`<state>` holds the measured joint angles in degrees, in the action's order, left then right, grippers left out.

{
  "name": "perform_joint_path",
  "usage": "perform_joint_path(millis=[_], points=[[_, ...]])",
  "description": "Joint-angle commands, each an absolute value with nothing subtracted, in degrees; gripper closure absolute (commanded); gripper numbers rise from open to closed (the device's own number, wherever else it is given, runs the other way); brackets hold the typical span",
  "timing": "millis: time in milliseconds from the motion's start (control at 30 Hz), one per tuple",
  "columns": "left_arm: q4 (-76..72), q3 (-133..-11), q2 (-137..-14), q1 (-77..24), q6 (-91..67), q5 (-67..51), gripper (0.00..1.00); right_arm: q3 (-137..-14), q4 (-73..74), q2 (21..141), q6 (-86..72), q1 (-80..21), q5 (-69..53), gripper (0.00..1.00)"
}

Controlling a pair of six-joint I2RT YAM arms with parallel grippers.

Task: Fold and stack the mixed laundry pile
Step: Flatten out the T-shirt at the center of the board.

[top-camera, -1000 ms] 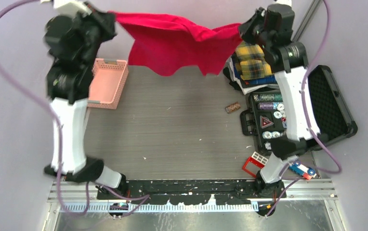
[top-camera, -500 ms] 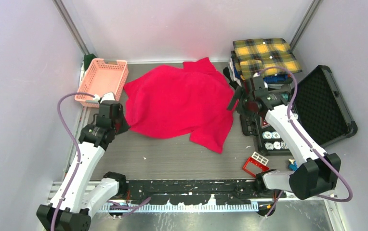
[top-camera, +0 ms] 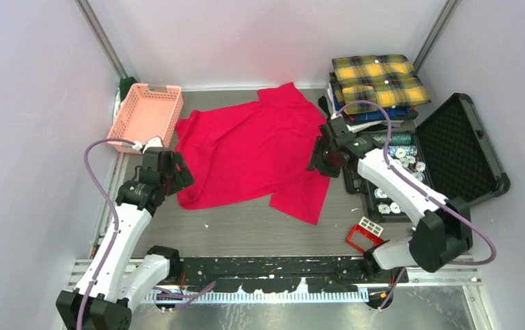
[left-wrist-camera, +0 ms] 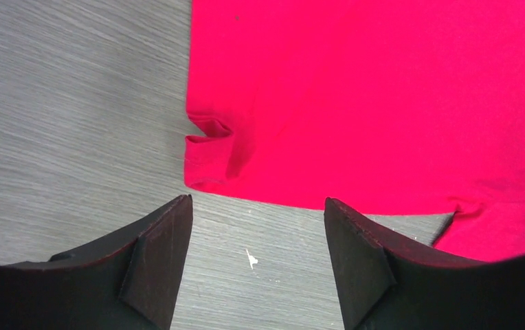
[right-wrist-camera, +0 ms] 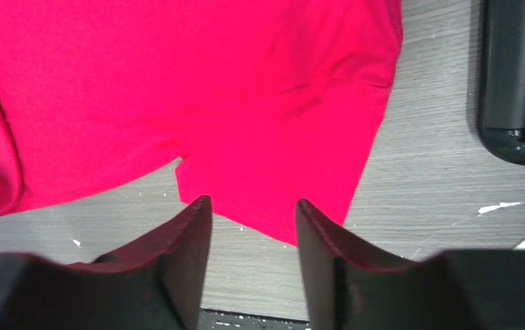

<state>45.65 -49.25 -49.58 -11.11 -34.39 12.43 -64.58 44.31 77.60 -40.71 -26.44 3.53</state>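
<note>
Top external view: the red T-shirt [top-camera: 246, 151] is spread flat mid-counter [top-camera: 246, 227], its long axis slanting from far right to near left. The plaid shirt [top-camera: 376, 77] is seen folded on a stack at the far right, well apart. The left fingers [top-camera: 181, 175] are spread and empty just beside the T-shirt's near-left corner; the right fingers [top-camera: 319, 167] are spread over its right edge, pinching nothing. Each arm is nearest to its own side. A small tuck at the hem corner is shown only by the left wrist view, a sleeve notch by all three views.
</note>
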Motion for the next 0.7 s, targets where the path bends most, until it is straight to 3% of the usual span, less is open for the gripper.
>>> perform_joint_path(millis=[0, 233, 433, 667], points=[[38.6, -46.3, -50.9, -10.8, -35.5, 8.1, 0.31, -65.9, 38.5, 82.6, -38.7, -26.8, 4.9, 0.52], [32.2, -45.0, -59.2, -13.3, -34.4, -2.2, 0.37, -70.2, 38.9, 90.8, -37.0, -23.5, 16.6, 0.54], [28.0, -45.7, -65.1, -20.0, -32.4, -2.9, 0.39, -67.4, 34.5, 90.2, -42.5, -14.3, 16.0, 0.56], [25.3, -45.1, -70.5, -21.6, -32.1, -2.2, 0.39, -70.2, 33.2, 95.2, -42.8, -13.4, 9.9, 0.52]])
